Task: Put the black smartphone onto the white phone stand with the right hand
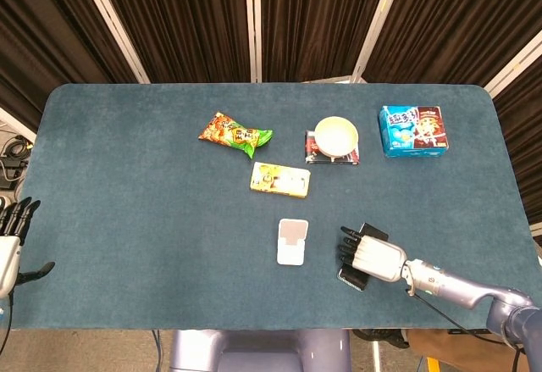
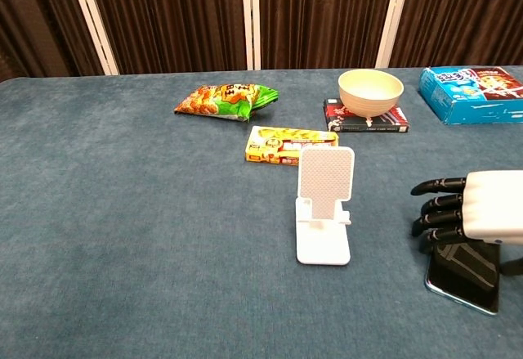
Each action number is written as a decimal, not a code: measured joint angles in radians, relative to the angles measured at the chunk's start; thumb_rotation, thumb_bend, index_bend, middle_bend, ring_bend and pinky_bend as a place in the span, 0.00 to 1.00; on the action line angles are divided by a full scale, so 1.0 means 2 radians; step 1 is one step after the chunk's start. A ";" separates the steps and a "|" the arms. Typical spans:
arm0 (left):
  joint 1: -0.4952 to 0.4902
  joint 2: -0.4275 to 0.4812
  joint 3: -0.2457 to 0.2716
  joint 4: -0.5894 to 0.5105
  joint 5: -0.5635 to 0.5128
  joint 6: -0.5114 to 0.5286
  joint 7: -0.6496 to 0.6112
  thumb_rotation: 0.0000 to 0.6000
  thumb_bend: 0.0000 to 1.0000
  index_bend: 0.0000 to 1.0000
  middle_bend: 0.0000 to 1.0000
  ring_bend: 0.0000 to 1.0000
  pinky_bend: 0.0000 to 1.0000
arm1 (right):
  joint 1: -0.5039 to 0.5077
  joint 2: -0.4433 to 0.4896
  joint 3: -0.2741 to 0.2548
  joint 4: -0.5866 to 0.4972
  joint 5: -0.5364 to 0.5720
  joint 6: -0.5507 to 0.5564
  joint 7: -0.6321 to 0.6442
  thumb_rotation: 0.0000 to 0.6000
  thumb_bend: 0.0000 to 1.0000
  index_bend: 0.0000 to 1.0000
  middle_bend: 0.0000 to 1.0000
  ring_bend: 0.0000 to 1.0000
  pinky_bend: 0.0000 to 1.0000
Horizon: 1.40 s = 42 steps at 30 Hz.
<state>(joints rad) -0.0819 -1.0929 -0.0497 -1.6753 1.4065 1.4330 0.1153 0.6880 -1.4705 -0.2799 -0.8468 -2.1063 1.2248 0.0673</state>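
Note:
The black smartphone lies flat on the blue table near the front right. My right hand hovers palm-down over its middle, fingers half curled downward past the phone's left edge; whether they touch it is unclear. The white phone stand stands upright and bare just left of the hand. My left hand hangs off the table's left front corner with fingers spread, holding nothing.
Behind the stand lies a yellow box. Further back are a snack bag, a cream bowl on a dark red book, and a blue box at the back right.

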 measured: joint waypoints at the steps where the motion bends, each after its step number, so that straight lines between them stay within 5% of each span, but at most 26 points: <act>1: 0.000 0.000 0.000 0.000 0.000 0.000 0.000 1.00 0.00 0.00 0.00 0.00 0.00 | 0.000 0.000 0.000 0.002 0.000 0.006 -0.003 1.00 0.51 0.62 0.56 0.42 0.35; 14: 0.000 0.002 0.002 -0.003 0.004 0.002 -0.004 1.00 0.00 0.00 0.00 0.00 0.00 | -0.014 0.019 0.013 0.020 0.008 0.077 -0.046 1.00 0.54 0.63 0.57 0.43 0.35; 28: 0.002 0.010 0.002 -0.005 0.008 0.005 -0.021 1.00 0.00 0.00 0.00 0.00 0.00 | -0.027 0.062 0.074 -0.021 0.017 0.164 -0.254 1.00 0.54 0.61 0.54 0.43 0.29; 34: 0.002 0.014 0.000 -0.004 0.003 0.004 -0.033 1.00 0.00 0.00 0.00 0.00 0.00 | -0.017 0.071 0.100 -0.083 0.014 0.141 -0.389 1.00 0.54 0.61 0.54 0.43 0.28; 42: -0.002 0.017 -0.007 0.001 -0.014 -0.008 -0.043 1.00 0.00 0.00 0.00 0.00 0.00 | 0.011 0.082 0.141 -0.230 0.009 0.043 -0.557 1.00 0.54 0.60 0.55 0.42 0.22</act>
<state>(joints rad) -0.0864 -1.0583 -0.0627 -1.6736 1.3784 1.4161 0.0292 0.7103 -1.3068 0.0015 -1.3070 -2.0879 1.3111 -1.0458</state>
